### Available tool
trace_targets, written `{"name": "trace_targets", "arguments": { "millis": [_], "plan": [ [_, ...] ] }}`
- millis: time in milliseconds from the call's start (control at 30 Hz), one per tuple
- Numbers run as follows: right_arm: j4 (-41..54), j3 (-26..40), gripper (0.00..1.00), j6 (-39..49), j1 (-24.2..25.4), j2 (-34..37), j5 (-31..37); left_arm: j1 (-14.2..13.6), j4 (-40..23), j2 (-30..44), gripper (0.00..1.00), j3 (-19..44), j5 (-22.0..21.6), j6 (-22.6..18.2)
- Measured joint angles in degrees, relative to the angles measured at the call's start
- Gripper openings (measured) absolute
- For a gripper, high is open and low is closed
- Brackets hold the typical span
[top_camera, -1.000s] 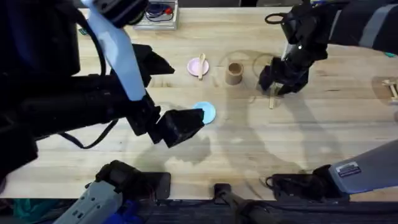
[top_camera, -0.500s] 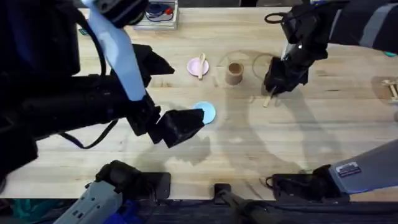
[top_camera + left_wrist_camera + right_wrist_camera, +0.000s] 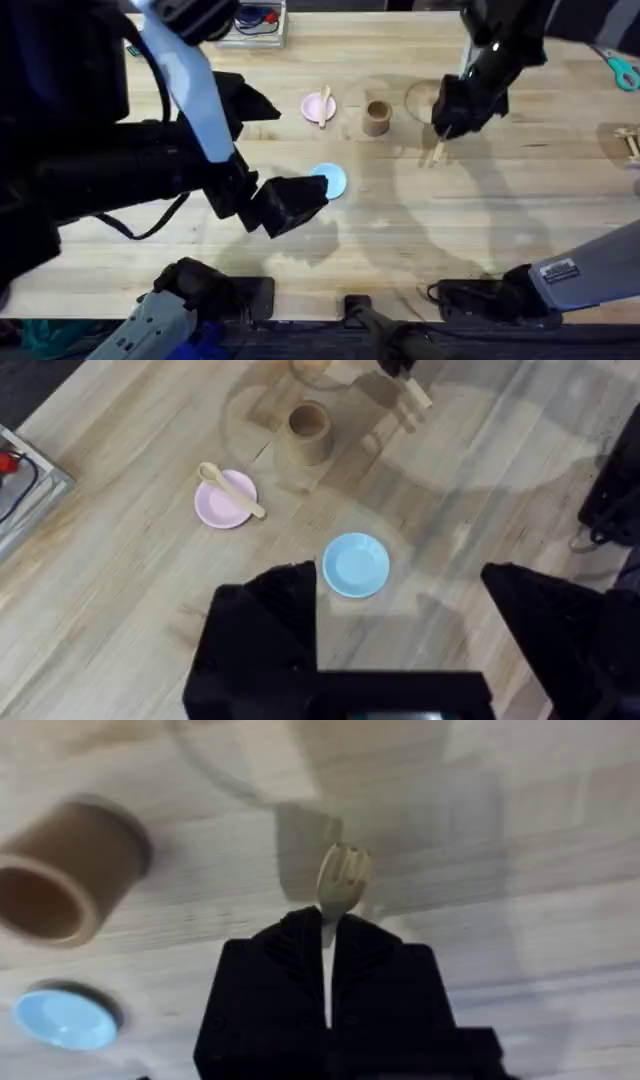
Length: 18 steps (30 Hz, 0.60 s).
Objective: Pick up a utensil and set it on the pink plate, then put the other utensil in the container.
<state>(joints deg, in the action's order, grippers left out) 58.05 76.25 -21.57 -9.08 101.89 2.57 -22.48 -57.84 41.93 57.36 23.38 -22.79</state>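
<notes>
Right gripper [image 3: 447, 128] has lifted the fork [image 3: 341, 880] off the table, clamped on its handle (tines outward); container [image 3: 376, 117] sits near, probably just leftward.

Our left arm [image 3: 150, 170] is bulky and matte black, with a pale blue-white link [image 3: 185, 75] and a thin black cable looping beneath it. Our right arm [image 3: 490, 60] is black too, its base link [image 3: 590, 270] grey with a small white label. Our right gripper [image 3: 328, 1005] has ribbed black fingers.
</notes>
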Motion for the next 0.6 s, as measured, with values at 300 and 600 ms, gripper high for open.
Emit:
{"name": "trace_targets", "arguments": {
  "millis": [300, 600],
  "plan": [
    [5.55, 12.68, 0.030, 7.40, 0.00, 0.00, 0.00, 0.00, 0.00, 0.00, 0.993, 0.00, 0.00, 0.00],
    [9.33, 26.11, 0.030, 17.42, 0.00, -0.01, -0.02, 0.00, -0.02, 0.01, 0.993, 0.00, 0.00, 0.00]
  ]
}}
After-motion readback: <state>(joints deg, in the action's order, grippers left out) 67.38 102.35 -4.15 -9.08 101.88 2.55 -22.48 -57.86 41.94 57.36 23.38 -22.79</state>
